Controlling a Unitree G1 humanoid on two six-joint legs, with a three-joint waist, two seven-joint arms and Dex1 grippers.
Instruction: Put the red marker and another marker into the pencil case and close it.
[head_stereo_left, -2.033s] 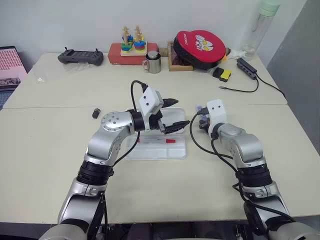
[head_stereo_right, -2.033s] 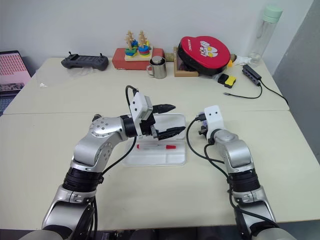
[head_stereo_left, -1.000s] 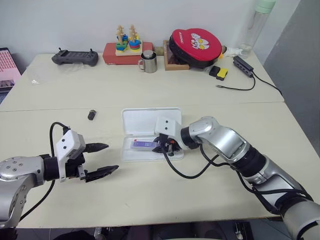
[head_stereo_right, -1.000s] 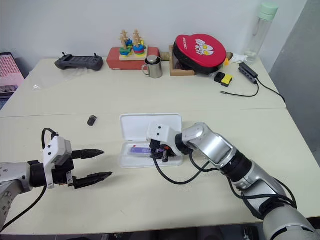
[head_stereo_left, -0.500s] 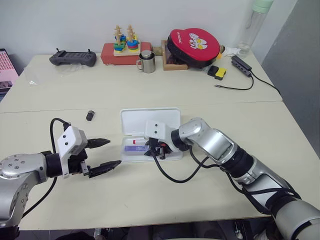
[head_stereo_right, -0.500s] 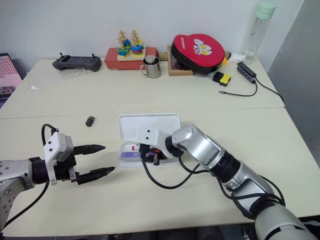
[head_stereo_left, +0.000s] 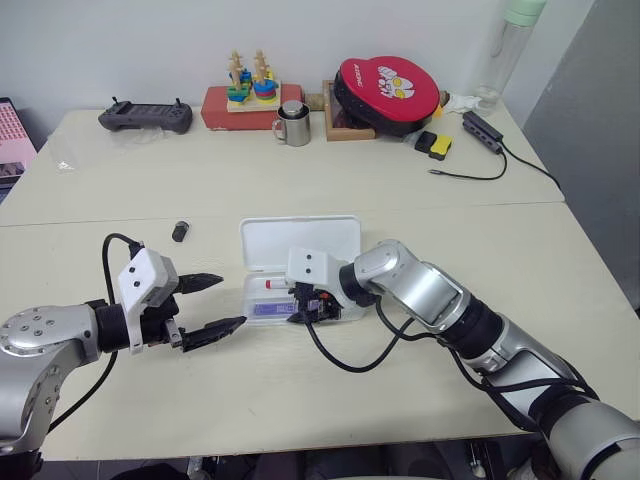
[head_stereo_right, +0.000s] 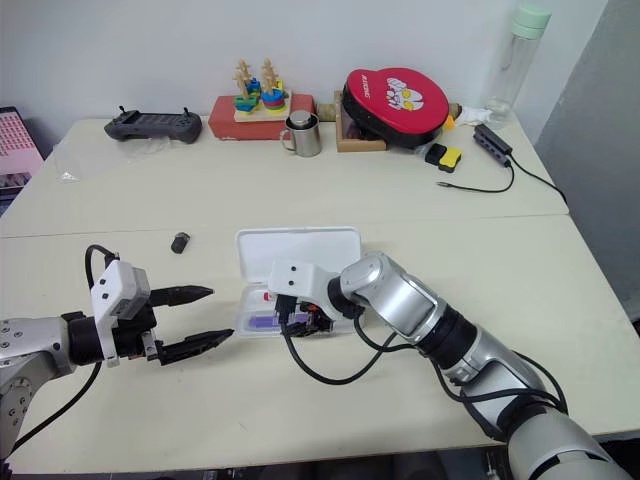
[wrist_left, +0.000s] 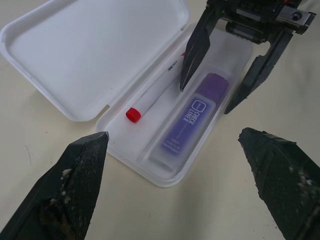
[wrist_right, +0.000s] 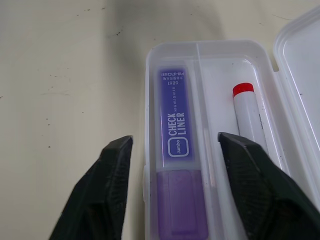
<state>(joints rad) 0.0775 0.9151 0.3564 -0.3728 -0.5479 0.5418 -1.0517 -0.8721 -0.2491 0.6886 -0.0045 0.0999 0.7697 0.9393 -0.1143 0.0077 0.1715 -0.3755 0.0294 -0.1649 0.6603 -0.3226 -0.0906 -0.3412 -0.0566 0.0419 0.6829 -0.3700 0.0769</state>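
- Left gripper (head_stereo_left: 214, 304) hovers with fingers spread wide, empty, just left of the pencil case (head_stereo_left: 345, 232).
- Right gripper (wrist_left: 226, 75), fingers parted, straddles the purple marker (wrist_right: 176, 172) in the near compartment; lift straight up.
- Red marker (wrist_right: 248, 117) lies beyond; lid lies open, swing it nearward.

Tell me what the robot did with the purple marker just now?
The right gripper brought the purple marker into the pencil case and let go: its fingers now stand open on either side of it. The marker lies in its compartment beside the red marker. The left gripper came a little closer, open and empty. The lid stayed open.
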